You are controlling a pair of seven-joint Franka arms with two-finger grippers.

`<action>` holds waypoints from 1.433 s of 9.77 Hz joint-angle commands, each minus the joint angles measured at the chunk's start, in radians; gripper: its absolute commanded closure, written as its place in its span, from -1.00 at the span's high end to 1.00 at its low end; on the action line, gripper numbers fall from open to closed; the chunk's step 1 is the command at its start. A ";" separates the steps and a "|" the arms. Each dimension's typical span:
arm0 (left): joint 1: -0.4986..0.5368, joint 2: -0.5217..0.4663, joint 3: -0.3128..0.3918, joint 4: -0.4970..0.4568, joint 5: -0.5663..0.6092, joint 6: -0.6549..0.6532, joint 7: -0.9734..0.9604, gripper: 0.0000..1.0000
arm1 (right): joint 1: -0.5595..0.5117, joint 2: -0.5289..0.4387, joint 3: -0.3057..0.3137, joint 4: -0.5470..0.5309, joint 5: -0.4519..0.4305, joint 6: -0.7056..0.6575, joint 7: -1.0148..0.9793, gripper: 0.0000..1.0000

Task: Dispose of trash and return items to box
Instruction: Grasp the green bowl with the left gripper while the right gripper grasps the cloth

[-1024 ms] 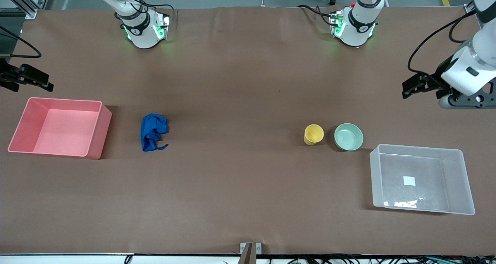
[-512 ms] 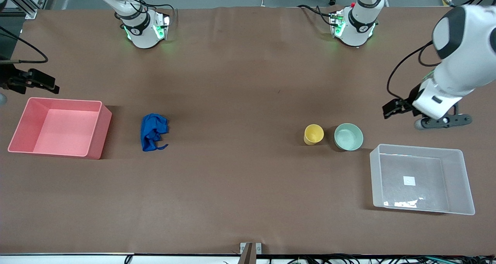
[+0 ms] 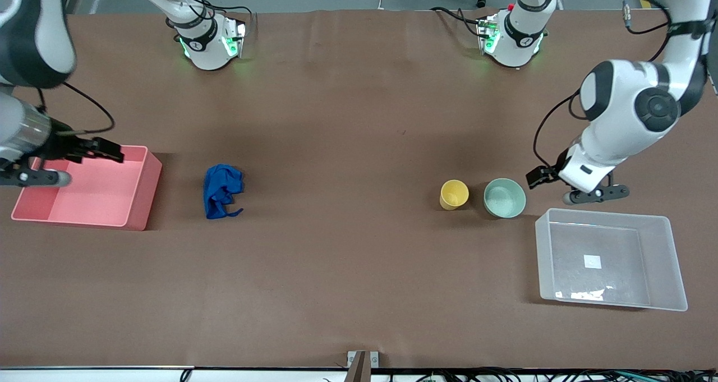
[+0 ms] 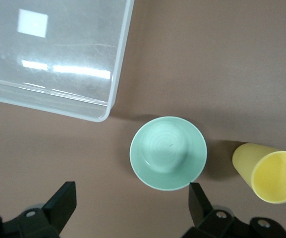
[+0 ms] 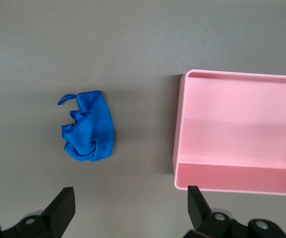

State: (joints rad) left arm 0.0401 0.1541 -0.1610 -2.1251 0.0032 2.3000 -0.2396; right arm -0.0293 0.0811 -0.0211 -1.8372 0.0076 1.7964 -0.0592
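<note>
L gripper [image 3: 537, 175] moved beside bowl [image 3: 505, 198], jaws open.

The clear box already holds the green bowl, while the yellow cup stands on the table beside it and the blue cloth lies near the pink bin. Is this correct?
Not quite. The green bowl is not in the clear box; it stands on the table beside the yellow cup, as the front view shows. The box holds nothing but its white label. The blue cloth does lie near the pink bin.
</note>
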 commanded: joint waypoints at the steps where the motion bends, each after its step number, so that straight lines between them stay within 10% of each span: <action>1: 0.004 0.071 -0.002 -0.064 0.005 0.102 -0.015 0.94 | 0.040 0.021 0.001 -0.082 0.011 0.092 0.007 1.00; 6: 0.020 0.225 0.000 -0.059 0.004 0.206 -0.015 0.52 | 0.158 0.138 0.001 -0.243 0.012 0.361 0.081 0.99; 12: 0.018 0.285 0.000 -0.035 0.004 0.220 -0.026 -0.96 | 0.209 0.275 0.003 -0.319 0.014 0.602 0.087 0.89; 14: 0.018 0.234 -0.002 -0.030 0.004 0.211 -0.032 -1.00 | 0.213 0.298 0.004 -0.340 0.014 0.661 0.093 0.81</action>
State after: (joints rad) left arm 0.0571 0.3968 -0.1621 -2.1561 0.0031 2.5079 -0.2533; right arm 0.1740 0.3816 -0.0165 -2.1499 0.0082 2.4233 0.0161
